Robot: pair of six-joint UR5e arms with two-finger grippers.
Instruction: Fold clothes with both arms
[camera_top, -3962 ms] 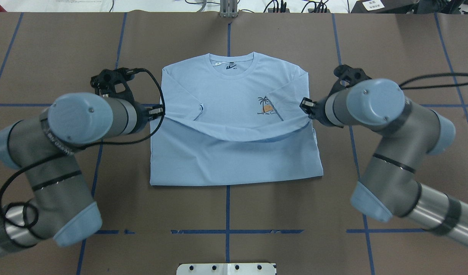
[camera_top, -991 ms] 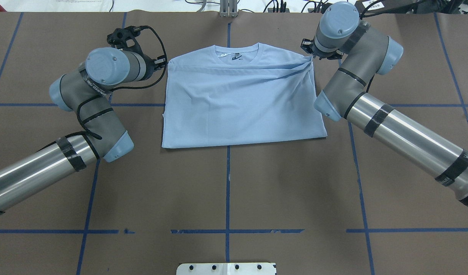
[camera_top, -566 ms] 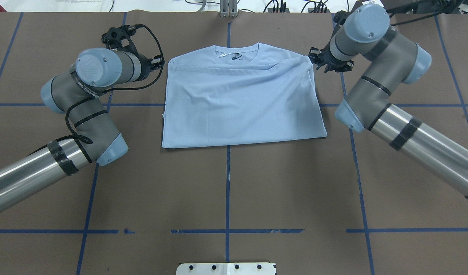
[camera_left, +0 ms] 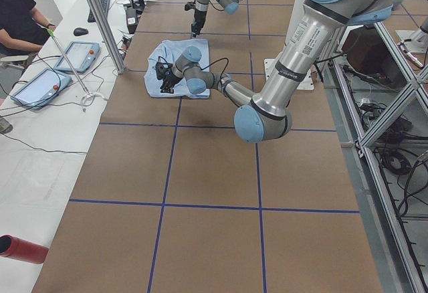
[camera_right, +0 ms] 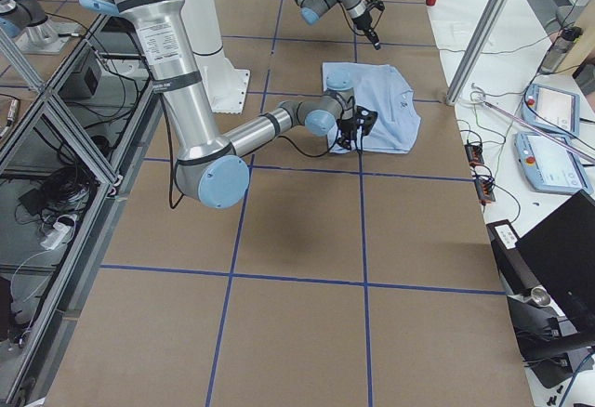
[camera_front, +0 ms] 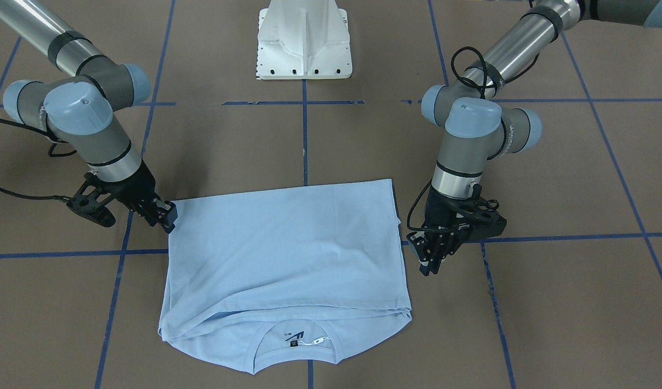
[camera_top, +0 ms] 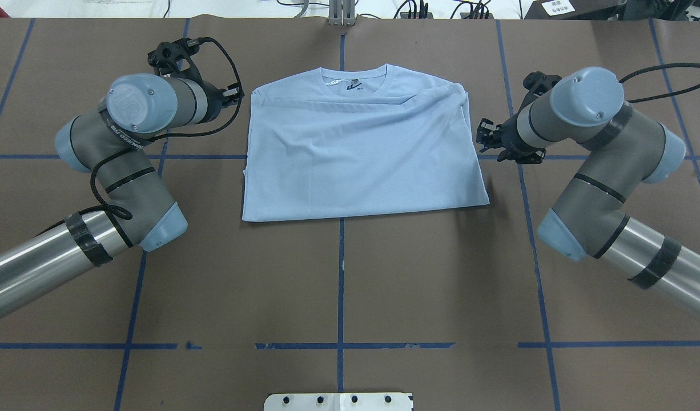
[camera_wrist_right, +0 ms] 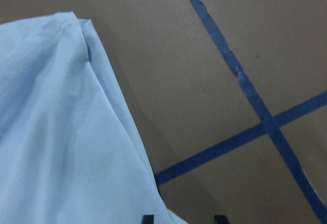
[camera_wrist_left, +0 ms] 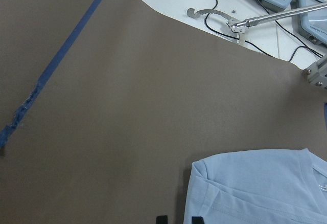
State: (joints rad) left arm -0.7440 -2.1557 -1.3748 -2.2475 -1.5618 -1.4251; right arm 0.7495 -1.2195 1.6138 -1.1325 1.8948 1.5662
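Lt blue tee (camera_top: 361,154) folded in half, collar showing, L gripper (camera_top: 238,96) & R gripper (camera_top: 483,135) both spread

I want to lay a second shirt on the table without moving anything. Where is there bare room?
The widest bare stretch lies between the folded edge of the T-shirt and the white base plate. Both sides of the shirt are crowded: the left gripper is by its collar-end corner, and the right gripper is by its side edge.
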